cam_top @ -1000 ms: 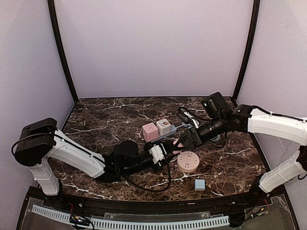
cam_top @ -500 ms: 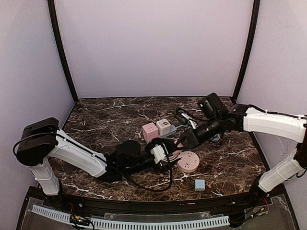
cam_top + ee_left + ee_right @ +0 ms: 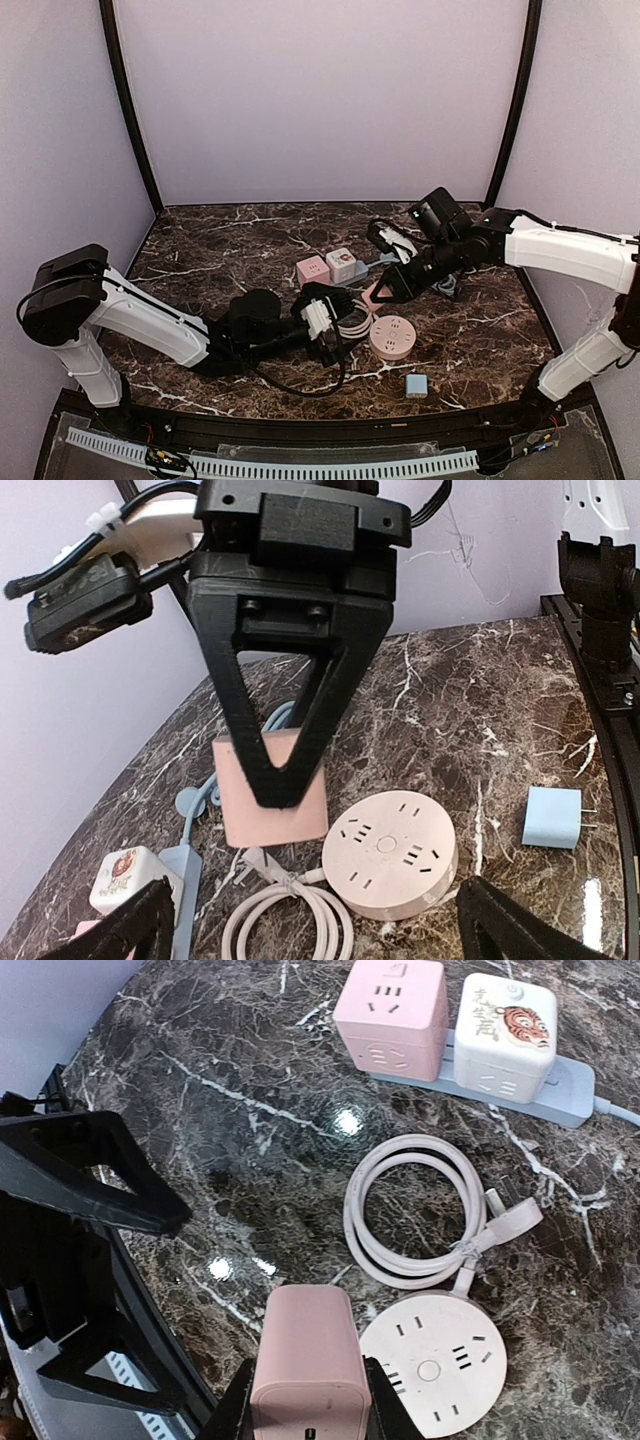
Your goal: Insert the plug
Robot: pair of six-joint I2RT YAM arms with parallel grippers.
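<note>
right claw [image 3: 305,1405]: pinching the pink plug block [image 3: 305,1360], one finger on each side, as I see it on my right wrist feed
pink plug block: hangs at the black fingertips just beside the round pink socket [image 3: 432,1360], on its left in the wrist view; can't tell if it touches the table
left claw [image 3: 322,318]: spread wide, nothing between the fingers [image 3: 130,925]; low, facing the right claw
white cable coil [image 3: 415,1210]: flat on the table between both claws, its end against the round socket
grey-blue power strip [image 3: 570,1090]: further back, carrying the pink cube socket [image 3: 390,1005] and the white tiger cube [image 3: 505,1020] side by side
blue adapter [image 3: 417,385]: alone, near edge, well apart from the strip
marble table [image 3: 200,250]: dark, white veins
</note>
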